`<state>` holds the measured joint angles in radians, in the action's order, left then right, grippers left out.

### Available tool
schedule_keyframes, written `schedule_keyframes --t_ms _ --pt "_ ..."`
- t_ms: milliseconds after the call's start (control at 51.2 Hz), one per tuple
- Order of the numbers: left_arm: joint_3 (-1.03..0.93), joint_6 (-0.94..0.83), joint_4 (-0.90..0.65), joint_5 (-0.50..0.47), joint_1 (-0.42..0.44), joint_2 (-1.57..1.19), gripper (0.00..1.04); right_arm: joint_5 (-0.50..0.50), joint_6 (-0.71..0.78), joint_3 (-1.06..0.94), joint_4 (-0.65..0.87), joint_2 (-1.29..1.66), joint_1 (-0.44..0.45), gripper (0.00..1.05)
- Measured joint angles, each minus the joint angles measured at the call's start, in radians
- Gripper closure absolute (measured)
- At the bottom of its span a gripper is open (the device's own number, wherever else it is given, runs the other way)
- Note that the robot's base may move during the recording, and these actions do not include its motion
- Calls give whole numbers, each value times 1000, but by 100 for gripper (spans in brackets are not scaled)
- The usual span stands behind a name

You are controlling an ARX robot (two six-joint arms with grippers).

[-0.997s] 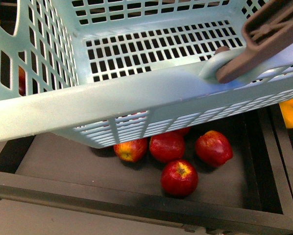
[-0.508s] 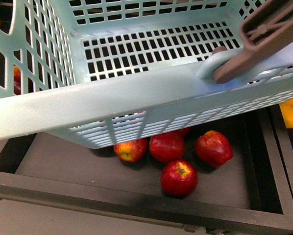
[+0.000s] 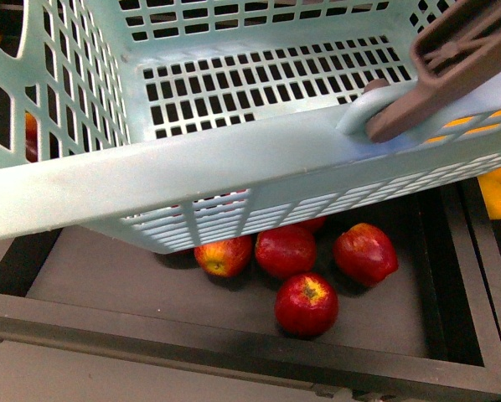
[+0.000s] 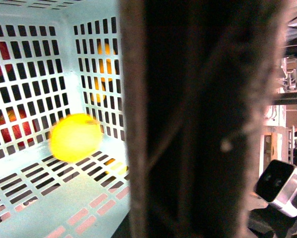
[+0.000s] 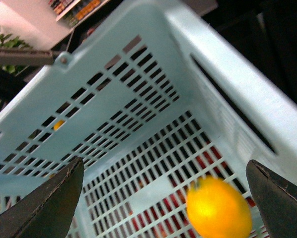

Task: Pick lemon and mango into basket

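The aqua basket (image 3: 234, 167) hangs tilted in the air over a dark tray and fills the front view. Its brownish-grey handle (image 3: 460, 59) also fills the left wrist view (image 4: 203, 124) as a wide dark band; my left gripper is shut on the basket but hidden behind that band. My right gripper (image 5: 166, 198) is open above the basket's inside. The lemon (image 5: 219, 208), a blurred orange-yellow oval, is between its fingers and against the slotted floor. It shows in the left wrist view (image 4: 75, 137) too. I cannot pick out the mango.
Several red apples (image 3: 306, 303) lie in the dark tray (image 3: 234, 343) under the basket. Yellow fruit (image 3: 495, 197) lies in the compartment to the right. Orange fruit (image 4: 104, 64) shows through the basket's far wall. A store shelf (image 5: 74, 7) stands beyond.
The basket has hardly moved. Orange-yellow colour now shows through the slots of its near wall at the right, where there was none before.
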<state>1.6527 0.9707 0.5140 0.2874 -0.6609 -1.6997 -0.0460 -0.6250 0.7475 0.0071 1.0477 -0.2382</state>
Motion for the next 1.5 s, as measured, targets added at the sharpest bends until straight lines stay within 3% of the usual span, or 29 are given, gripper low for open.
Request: schedule_keyframes --t_ms 137,176,235,313,449,528,625,1427,1505 --pt "-1 3 1 1 0 -3 100 -140 82 -2 -52 -52 70 9" --pt "-1 2 0 -2 0 -3 100 -127 148 -32 10 -73 96 12" --pt "0 -1 0 -10 3 -3 100 -81 317 -142 231 -118 119 24" --pt "0 -5 0 -5 3 -4 100 -53 488 -261 388 -169 130 40" --pt "0 2 0 1 3 -4 100 -32 587 -402 444 -243 157 68" --pt "0 0 0 0 3 -4 100 37 602 -460 455 -287 209 84" --pt "0 0 0 -2 3 -4 100 40 610 -517 463 -337 235 103" --pt "0 0 0 -2 3 -4 100 46 619 -705 325 -669 235 103" --pt "0 0 0 0 3 -4 100 46 620 -710 315 -685 235 91"
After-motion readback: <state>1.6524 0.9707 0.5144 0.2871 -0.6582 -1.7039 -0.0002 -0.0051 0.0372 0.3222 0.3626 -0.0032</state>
